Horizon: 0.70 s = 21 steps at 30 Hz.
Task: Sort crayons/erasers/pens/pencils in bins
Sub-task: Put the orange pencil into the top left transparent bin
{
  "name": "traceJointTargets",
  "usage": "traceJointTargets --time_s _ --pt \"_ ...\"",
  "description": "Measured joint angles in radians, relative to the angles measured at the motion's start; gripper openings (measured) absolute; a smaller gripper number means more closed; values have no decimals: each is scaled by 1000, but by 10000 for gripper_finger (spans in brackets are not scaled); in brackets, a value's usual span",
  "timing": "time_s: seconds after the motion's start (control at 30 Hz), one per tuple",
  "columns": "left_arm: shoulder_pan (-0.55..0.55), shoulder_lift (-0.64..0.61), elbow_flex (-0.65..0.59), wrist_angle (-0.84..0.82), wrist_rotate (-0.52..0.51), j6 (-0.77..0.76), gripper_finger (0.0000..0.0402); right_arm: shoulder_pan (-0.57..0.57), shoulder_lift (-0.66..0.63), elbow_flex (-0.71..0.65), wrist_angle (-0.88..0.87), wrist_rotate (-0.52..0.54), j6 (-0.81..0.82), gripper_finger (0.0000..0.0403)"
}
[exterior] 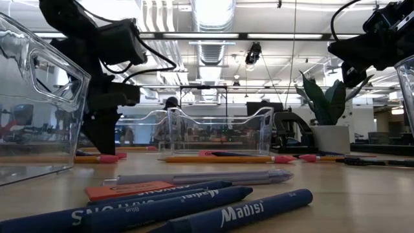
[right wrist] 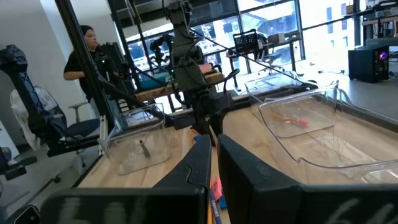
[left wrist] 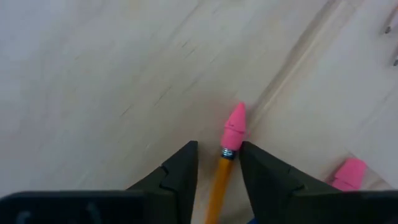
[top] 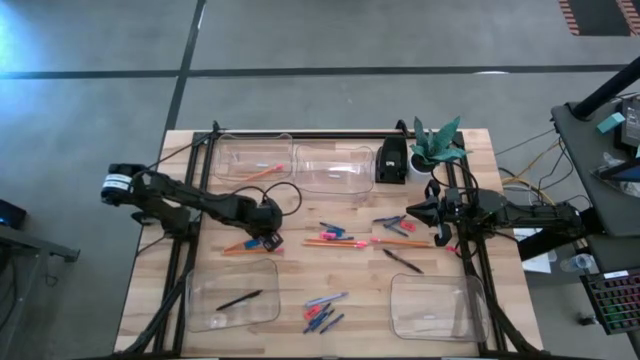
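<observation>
One pencil [left wrist: 219,183] between left fingers [left wrist: 177,177], shaft cut off.

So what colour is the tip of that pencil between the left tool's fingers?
Pink: the pencil is orange with a pink eraser cap, clearest in the left wrist view.

Orange pencils [left wrist: 219,186] pink-tipped; blue crayons [exterior: 194,210]; clear bins [top: 232,294]; black pens [top: 238,299]

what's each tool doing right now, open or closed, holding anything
Left tool: open, fingers astride a pencil on the table, not clamped.
Right tool: shut, nothing in it.
</observation>
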Motion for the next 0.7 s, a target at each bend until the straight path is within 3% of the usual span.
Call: traceJointTargets --time_s 0.27,0.5,0.7 --pt "1 -15 1 11 -5 71 11 0 0 0 0 0 0 22" --pt "2 -50 -1 11 -11 85 16 0 0 0 0 0 0 22" --pt "2 -96 56 11 -48 209 17 0 0 0 0 0 0 22"
